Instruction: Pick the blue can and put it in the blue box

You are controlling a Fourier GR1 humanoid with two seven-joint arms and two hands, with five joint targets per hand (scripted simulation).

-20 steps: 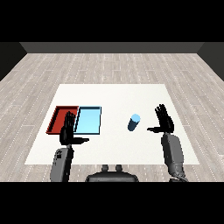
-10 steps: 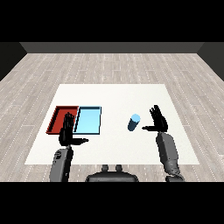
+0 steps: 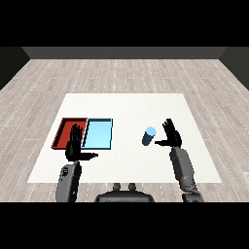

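Our right hand point(image 3: 170, 136) has slid in toward the blue can point(image 3: 149, 135), which now stands just to its left, untouched; fingers spread, holding nothing. Our left hand point(image 3: 75, 147) hovers released over the red tray's edge; grasping with the right comes next

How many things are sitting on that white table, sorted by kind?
Cans: 1, the blue can
Trays: 2, the red tray and the light blue tray
Total: 3
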